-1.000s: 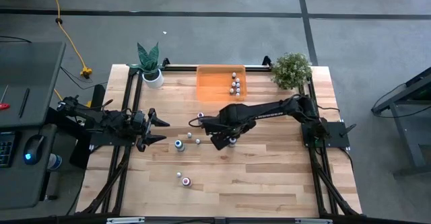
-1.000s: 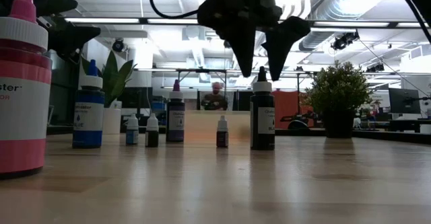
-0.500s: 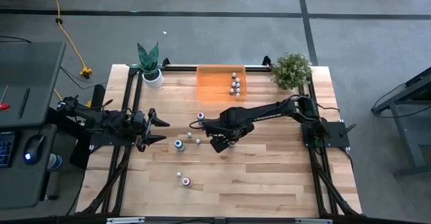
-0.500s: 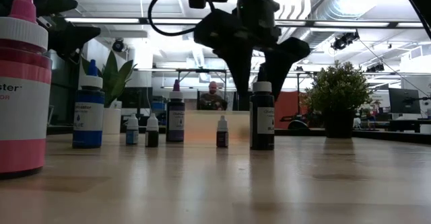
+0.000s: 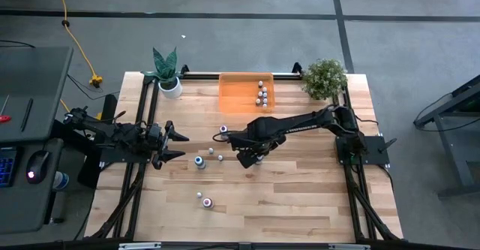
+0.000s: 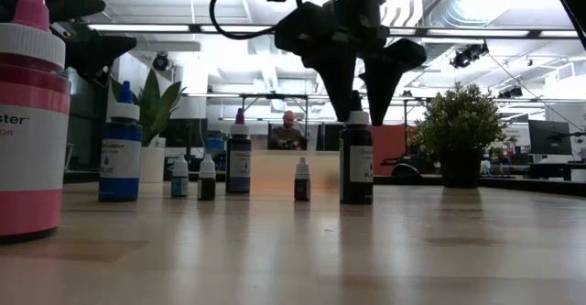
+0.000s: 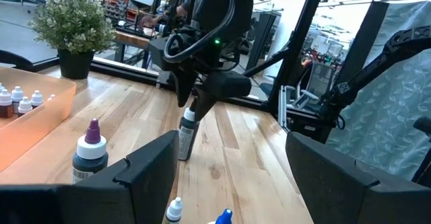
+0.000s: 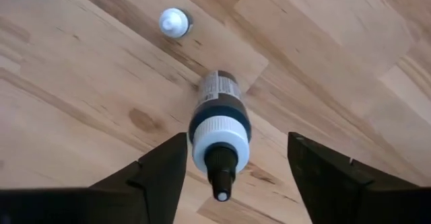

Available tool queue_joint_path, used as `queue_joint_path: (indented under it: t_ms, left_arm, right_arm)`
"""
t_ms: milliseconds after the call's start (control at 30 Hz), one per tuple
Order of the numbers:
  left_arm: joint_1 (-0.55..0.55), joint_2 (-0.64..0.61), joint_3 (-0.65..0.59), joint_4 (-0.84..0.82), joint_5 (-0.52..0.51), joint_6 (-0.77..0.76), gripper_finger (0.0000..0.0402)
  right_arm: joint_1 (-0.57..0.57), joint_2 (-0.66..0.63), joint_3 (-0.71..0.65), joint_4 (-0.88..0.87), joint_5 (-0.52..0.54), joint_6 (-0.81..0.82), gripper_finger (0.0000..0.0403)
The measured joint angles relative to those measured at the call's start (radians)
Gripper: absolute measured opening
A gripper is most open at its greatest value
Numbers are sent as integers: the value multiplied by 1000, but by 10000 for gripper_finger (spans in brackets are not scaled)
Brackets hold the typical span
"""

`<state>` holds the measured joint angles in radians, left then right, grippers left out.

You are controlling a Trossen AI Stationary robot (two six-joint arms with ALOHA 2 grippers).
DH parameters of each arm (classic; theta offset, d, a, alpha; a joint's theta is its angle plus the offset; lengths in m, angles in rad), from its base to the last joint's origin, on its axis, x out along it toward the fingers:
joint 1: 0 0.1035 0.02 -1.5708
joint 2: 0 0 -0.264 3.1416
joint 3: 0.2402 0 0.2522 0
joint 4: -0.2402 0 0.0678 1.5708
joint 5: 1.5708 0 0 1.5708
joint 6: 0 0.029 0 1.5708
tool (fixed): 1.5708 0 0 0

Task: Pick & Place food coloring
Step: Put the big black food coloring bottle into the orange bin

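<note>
Desk [image 5: 300, 190]: pale wood planks, smooth matt. Bin [image 5: 238, 92]: translucent orange plastic. Dark bottle [image 8: 217, 116]: glossy plastic, ribbed white cap. Right hand [image 8: 229, 173]: matt black.

Bright, even light from overhead across the table [image 5: 300, 190].
Ceiling strip lights [image 6: 165, 27] glare in the low view, leaving the right gripper [image 6: 352, 90] a dark silhouette; the big pink bottle [image 6: 32, 122] up close is soft, and shadows on the wood stay faint.
</note>
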<state>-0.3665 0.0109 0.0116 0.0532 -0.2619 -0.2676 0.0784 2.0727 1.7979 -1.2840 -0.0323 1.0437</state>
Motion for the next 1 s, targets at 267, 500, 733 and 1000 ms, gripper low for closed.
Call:
queue_joint_path:
  t_ms: [267,500,733,1000]
  left_arm:
    - [0,0,0,0,0,0,271]
    - [0,0,0,0,0,0,271]
    - [0,0,0,0,0,0,271]
    - [0,0,0,0,0,0,271]
  right_arm:
    - [-2,0,-13,19,-6,-5,199]
    - [-2,0,-13,30,-3,0,185]
    - [-2,0,-13,33,-26,3,148]
    - [-2,0,-13,37,-36,3,110]
